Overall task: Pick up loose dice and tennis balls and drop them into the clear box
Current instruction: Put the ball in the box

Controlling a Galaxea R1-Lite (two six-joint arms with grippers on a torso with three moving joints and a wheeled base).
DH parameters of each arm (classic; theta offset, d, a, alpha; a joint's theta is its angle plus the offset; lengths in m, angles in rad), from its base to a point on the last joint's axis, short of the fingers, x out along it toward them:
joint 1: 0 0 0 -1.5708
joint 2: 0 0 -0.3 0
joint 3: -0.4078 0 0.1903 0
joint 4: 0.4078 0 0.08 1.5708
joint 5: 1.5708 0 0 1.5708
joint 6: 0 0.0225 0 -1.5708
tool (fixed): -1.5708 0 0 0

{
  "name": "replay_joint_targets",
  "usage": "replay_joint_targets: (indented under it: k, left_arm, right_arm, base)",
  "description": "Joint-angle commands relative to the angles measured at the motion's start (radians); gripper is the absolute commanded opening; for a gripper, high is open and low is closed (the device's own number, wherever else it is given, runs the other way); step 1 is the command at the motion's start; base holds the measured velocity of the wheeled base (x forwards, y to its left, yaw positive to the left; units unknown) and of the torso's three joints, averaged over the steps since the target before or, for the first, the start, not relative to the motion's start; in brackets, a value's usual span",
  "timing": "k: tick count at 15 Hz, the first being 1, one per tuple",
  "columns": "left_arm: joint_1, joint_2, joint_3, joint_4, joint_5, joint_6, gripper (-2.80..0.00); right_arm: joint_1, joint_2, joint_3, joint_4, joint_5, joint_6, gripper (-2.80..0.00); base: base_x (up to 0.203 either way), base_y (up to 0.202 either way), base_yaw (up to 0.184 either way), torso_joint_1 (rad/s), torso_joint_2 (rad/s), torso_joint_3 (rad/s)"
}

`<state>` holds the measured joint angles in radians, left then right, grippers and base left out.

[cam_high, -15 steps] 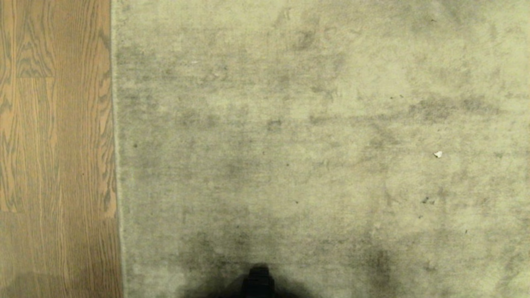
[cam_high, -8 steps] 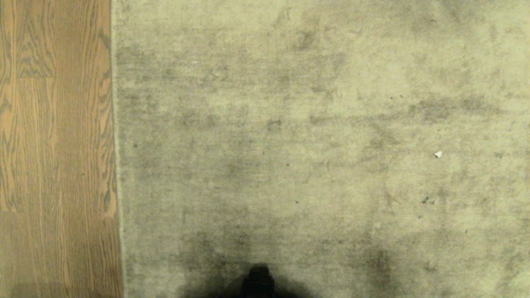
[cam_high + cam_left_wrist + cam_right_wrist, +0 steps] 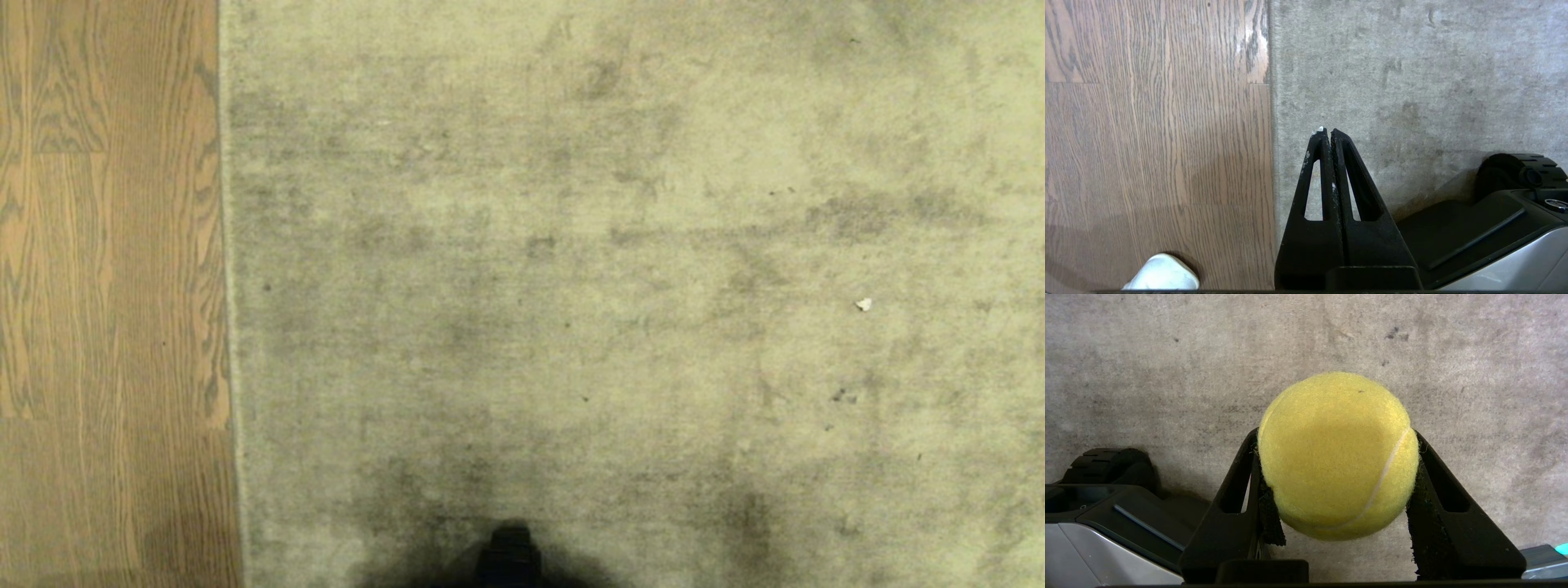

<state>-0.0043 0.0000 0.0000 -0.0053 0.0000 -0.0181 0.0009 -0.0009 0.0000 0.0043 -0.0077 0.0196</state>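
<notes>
A fuzzy yellow-green tennis ball (image 3: 1337,455) with a white seam fills the right wrist view, clamped between my right gripper's (image 3: 1336,435) black fingers (image 3: 1237,486) and hanging above the grey carpet. In the left wrist view my left gripper (image 3: 1327,131) is shut with nothing in it, its fingers pressed together over the carpet's edge. Neither arm shows in the head view. The dice and the clear box are out of view.
The head view shows grey mottled carpet (image 3: 620,269) with wood floor (image 3: 106,286) along its left side and a small white scrap (image 3: 864,305). My base and a wheel (image 3: 1515,171) sit beside the left gripper. A white rounded thing (image 3: 1161,272) lies on the wood.
</notes>
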Motion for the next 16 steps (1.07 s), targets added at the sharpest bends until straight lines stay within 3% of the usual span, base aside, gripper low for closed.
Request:
replay_joint_targets:
  k: [1, 7, 16]
  left_arm:
    - [0.000, 0.000, 0.002, -0.001, 0.000, -0.002, -2.80]
    - [-0.001, 0.000, 0.002, -0.001, 0.000, -0.003, -2.80]
    - [0.000, 0.000, 0.002, -0.001, 0.000, -0.005, -2.80]
  right_arm:
    - [0.001, 0.002, 0.002, 0.000, -0.002, 0.000, -2.80]
    - [0.001, 0.002, 0.002, 0.000, 0.000, -0.001, -2.80]
    - [0.001, 0.002, 0.002, 0.000, 0.000, -0.001, -2.80]
  base:
    - [0.000, 0.000, 0.000, 0.000, 0.00, 0.000]
    - [0.000, 0.000, 0.000, 0.001, 0.00, 0.070]
    - [0.000, 0.000, 0.000, 0.004, 0.00, 0.196]
